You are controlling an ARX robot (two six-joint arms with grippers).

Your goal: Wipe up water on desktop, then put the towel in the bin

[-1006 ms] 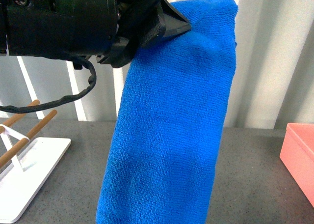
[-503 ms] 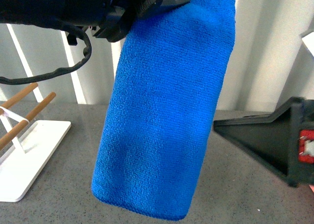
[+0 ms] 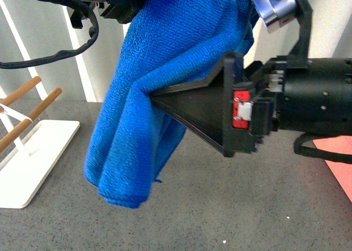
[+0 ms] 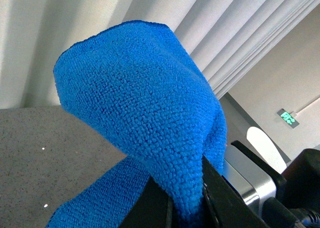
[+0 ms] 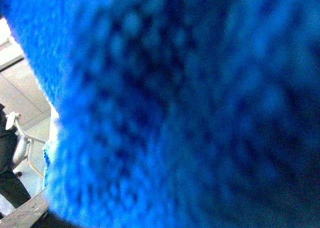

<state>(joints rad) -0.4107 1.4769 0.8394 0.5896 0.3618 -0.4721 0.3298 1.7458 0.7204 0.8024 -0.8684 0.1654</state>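
The towel [image 3: 165,58] hangs in the air. Its top is pinched tight in the left claw [image 4: 186,208], and the rest hangs bent below that claw, with the hem clear of the surface [image 3: 231,207]. The right claw [image 3: 165,99] reaches in level from the opposite side, and its near finger presses into the cloth's middle so the fabric folds round the tip.

This looks like a handover. The right claw should gather a full fold between both fingers and close firmly before the left claw lets go, or the towel will drop.

The bin [image 3: 342,174] lies below the right claw's wrist end. A white stand [image 3: 38,152] sits low, out beyond the left claw.

The right claw's far finger is hidden behind cloth, so I cannot tell whether that claw is wide or closed. Its wrist view shows mostly blurred blue. The front view cuts off most of the left claw and the bin. No water is discernible.
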